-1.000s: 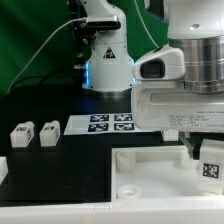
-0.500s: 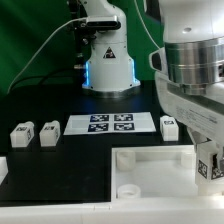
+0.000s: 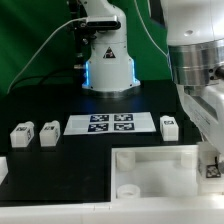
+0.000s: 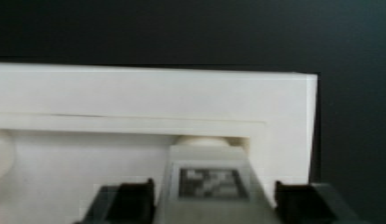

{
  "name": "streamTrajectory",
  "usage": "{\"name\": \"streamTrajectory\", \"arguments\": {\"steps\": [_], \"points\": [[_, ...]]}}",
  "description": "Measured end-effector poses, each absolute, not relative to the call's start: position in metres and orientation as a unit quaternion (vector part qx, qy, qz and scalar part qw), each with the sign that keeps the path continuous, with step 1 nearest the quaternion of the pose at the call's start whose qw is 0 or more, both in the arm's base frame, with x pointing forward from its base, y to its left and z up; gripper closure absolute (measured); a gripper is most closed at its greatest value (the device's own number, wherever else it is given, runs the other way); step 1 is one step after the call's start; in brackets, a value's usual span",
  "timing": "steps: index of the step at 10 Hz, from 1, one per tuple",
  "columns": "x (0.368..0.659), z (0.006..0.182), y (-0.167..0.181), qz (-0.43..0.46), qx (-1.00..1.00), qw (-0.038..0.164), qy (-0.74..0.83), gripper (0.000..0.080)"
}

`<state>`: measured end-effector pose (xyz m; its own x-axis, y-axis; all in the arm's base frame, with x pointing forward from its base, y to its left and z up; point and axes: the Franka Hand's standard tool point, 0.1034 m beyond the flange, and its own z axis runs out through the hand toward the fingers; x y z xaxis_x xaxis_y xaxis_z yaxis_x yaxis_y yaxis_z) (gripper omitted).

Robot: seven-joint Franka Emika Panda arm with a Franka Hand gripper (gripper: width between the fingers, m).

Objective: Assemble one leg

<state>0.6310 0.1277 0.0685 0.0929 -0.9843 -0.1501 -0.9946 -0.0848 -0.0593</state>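
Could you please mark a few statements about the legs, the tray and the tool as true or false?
1. Two legs stand side by side at the exterior view's left. True.
2. The marker board lies inside the tray. False: it lies on the table behind the tray.
3. The tool has a tagged leg between its fingers. True.
4. A loose leg sits beside the marker board's right end in the exterior view. True.
5. The tray is black. False: it is white.

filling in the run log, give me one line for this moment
gripper opening around leg | leg over tray-like part, exterior view's right edge | three loose legs beside marker board | seating: cannot tell
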Motion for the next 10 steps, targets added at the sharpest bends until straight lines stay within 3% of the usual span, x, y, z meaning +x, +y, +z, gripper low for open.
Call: {"name": "streamTrajectory", "arguments": {"steps": [2, 7, 8, 10], "points": [[0.6325, 0.0688, 0.1252, 0.019, -0.853, 0.076, 0.516, 0.0173], [0.6335, 0.0693, 0.1251, -0.008, -0.975, 0.075, 0.211, 0.0150], [0.6328, 0.0698, 0.1236, -0.010, -0.987, 0.066, 0.143, 0.0150], [0.6346, 0.0736, 0.1191, -0.011, -0.998, 0.024, -0.057, 0.0150]]}}
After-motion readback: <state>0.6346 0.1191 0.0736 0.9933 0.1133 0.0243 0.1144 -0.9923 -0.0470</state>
